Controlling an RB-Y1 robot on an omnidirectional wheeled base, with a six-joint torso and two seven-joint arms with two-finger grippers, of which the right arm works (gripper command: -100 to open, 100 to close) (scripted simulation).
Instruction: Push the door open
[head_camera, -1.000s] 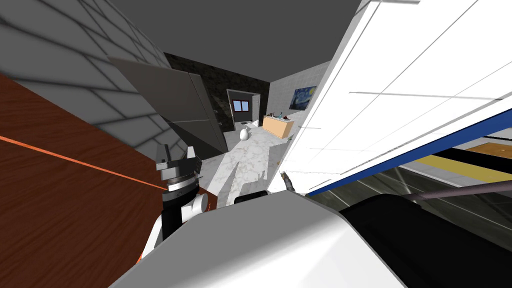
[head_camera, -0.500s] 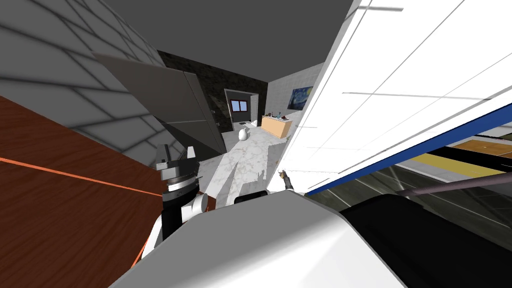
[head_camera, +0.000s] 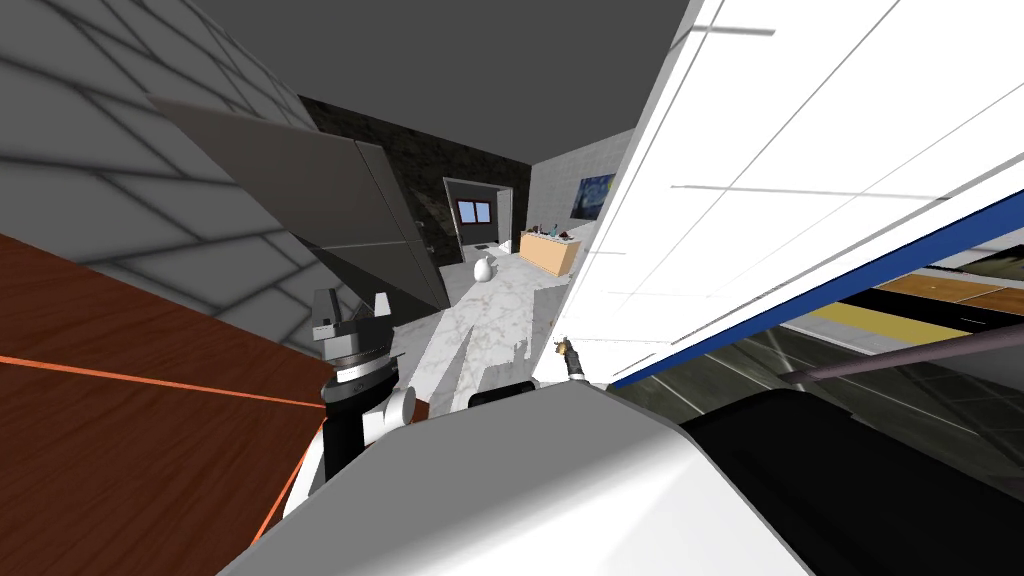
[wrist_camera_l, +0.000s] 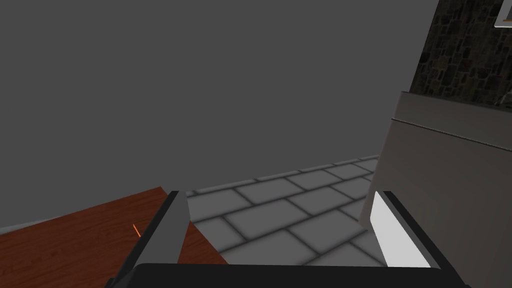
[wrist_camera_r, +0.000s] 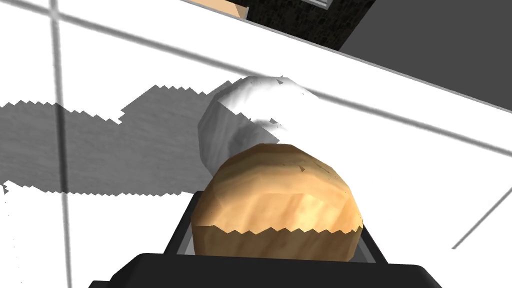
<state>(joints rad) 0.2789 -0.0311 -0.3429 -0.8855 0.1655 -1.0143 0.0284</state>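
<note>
Starting at the far left of the head view, the red-brown wooden door (head_camera: 120, 400) with a thin orange line across it takes up the nine o'clock side. Its upper edge slants down toward the wrist of the left gripper (head_camera: 352, 305). That gripper stands raised just past the door's edge, with the panel lying from about eight to ten o'clock of it. The left wrist view shows its fingers (wrist_camera_l: 172, 225) spread wide with nothing between them. The wood sits just outside one blade, and I cannot tell whether they touch.

Beyond the gripper, at eleven to twelve o'clock, come a grey tiled wall (head_camera: 150, 130) and a flat grey panel (head_camera: 330, 210). At twelve o'clock a marble floor (head_camera: 480, 320) runs down an open passage.

At three o'clock of the left gripper, the right gripper (head_camera: 566, 350) sits close to a white lined wall (head_camera: 800, 150). Its jaws are closed on a brown rounded lump (wrist_camera_r: 275, 200), and a white rounded shape (wrist_camera_r: 235, 120) lies just ahead of it.

The left arm is plainly the nearer one, and its hand is free. The door looks well swung aside already. Any further push would probably be a sideways sweep toward nine o'clock, pressing on the door's broad face rather than its edge.
</note>
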